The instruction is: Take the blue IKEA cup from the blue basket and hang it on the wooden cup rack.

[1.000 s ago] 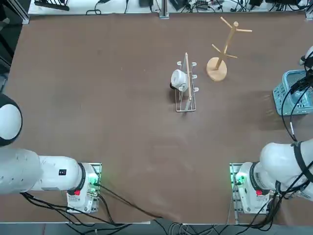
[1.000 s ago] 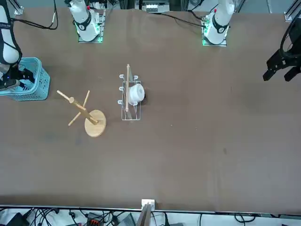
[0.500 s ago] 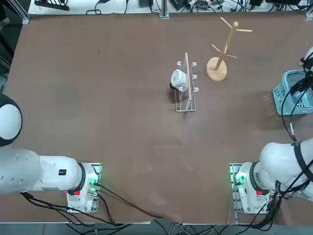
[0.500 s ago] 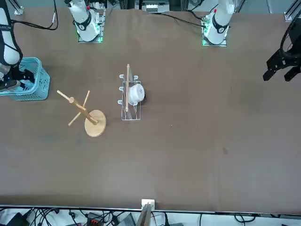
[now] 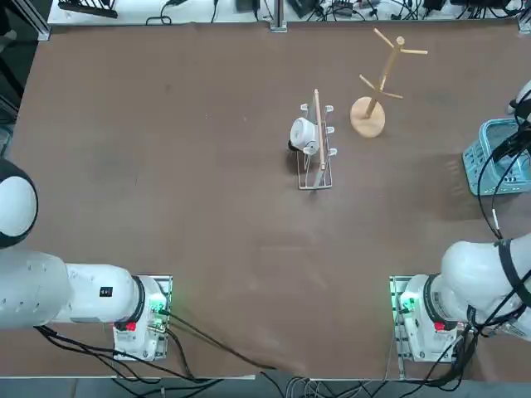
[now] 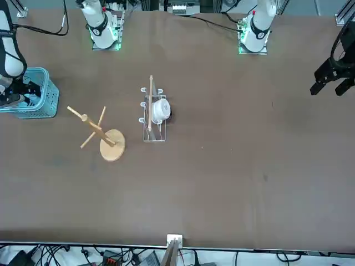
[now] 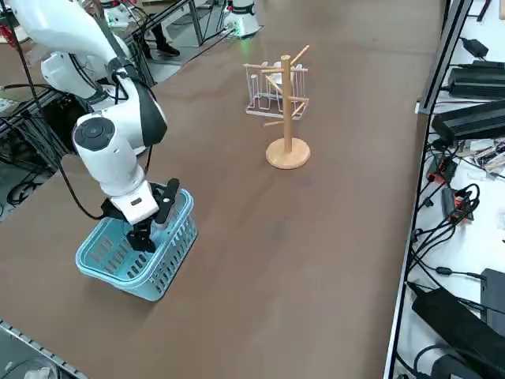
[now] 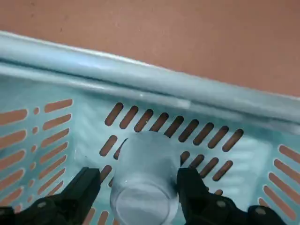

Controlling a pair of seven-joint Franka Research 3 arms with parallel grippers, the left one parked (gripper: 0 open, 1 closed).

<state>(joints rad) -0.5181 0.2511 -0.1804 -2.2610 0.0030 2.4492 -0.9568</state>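
The right wrist view alone clearly shows the blue IKEA cup, inside the blue basket. The right gripper has open jaws straddling it, one side visibly clear; the wooden cup rack stands apart on the tabletop.

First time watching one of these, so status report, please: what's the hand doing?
Right hand down in blue basket, fingers either side of blue cup. Cup unhung. Nothing visibly blocking.
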